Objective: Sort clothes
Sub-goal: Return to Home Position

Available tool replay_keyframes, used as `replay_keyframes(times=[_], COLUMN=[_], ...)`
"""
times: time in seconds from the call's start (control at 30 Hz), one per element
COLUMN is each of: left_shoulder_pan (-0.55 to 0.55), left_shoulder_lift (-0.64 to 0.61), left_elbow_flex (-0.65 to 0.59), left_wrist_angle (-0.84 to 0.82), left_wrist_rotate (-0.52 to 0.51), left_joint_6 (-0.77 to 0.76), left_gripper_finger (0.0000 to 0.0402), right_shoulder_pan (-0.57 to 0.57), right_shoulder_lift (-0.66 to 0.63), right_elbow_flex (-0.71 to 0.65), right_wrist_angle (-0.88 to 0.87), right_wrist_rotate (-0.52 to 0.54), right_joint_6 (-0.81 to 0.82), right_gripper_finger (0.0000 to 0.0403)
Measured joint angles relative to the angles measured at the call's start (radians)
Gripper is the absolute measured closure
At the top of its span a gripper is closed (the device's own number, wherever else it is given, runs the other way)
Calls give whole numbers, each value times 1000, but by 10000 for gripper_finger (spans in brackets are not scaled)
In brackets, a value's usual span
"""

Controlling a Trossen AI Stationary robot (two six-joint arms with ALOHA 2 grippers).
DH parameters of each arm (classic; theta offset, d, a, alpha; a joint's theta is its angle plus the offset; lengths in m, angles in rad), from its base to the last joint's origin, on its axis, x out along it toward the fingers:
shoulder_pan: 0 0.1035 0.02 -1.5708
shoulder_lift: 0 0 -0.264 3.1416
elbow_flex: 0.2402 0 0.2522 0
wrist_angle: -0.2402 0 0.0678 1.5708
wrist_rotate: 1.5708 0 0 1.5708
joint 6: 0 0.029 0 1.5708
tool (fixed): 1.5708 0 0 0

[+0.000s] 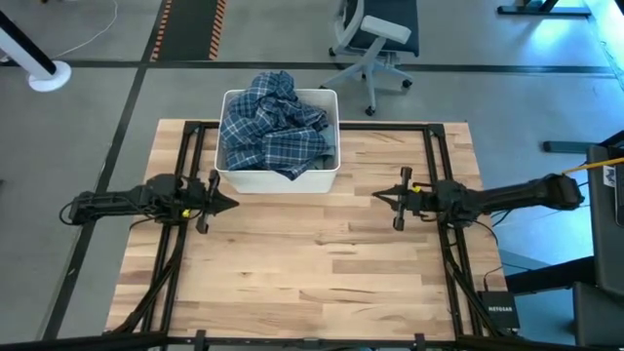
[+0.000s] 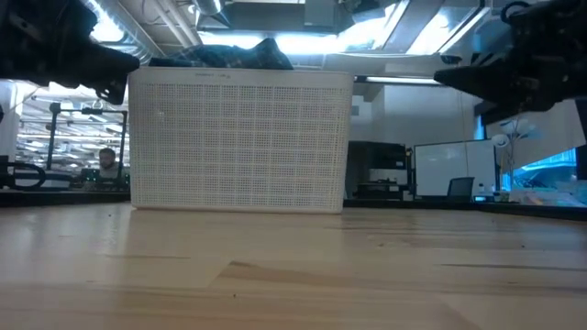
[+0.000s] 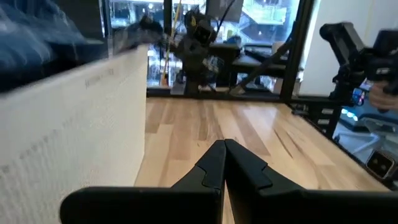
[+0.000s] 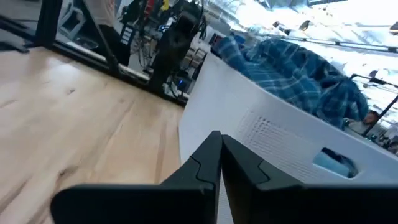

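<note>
A blue-white plaid shirt is heaped in the white plastic bin at the table's far middle, its bulk spilling above the rim; it also shows in the right wrist view. A grey-teal garment shows beside it at the bin's right side. My left gripper is shut and empty, hovering just off the bin's near left corner, its fingers pointing toward the table's right. My right gripper is shut and empty, right of the bin's near right corner, pointing toward the table's left.
The bin's white perforated wall stands across the low view. Bare wooden tabletop lies between and in front of the arms. An office chair stands on the floor beyond the table's far edge.
</note>
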Motion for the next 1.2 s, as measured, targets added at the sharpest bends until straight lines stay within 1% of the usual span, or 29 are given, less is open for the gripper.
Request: replay_keyframes(times=[0.2,0.3,0.5,0.6,0.67,0.8,0.87,0.93,1.2], left_shoulder_pan=[1,1,1,1,1,1,1,1,1], left_shoulder_lift=[0,0,0,0,0,2,0,0,7], left_elbow_flex=[0,0,0,-33,-63,-62,-62,-62,-62], left_wrist_angle=[-32,-28,-8,97,151,115,111,105,103], left_wrist_rotate=[0,0,-11,-13,-13,-35,-64,-95,-98], left_joint_6=[-25,-26,-27,-28,-42,-54,-44,-26,-60], left_gripper_finger=[399,399,399,399,399,399,399,399,399], right_shoulder_pan=[0,1,1,1,1,1,1,1,1], right_shoulder_lift=[-171,-257,-401,-466,-492,-536,-552,-558,-601], right_elbow_flex=[0,0,0,0,0,0,0,0,0], right_wrist_angle=[-226,-342,-446,-454,-457,-546,-609,-614,-613], right_wrist_rotate=[8,30,34,35,35,59,101,127,131], right_joint_6=[-6,0,-29,-77,-92,-86,-69,-61,-71], right_gripper_finger=[375,375,375,375,375,375,375,375,375])
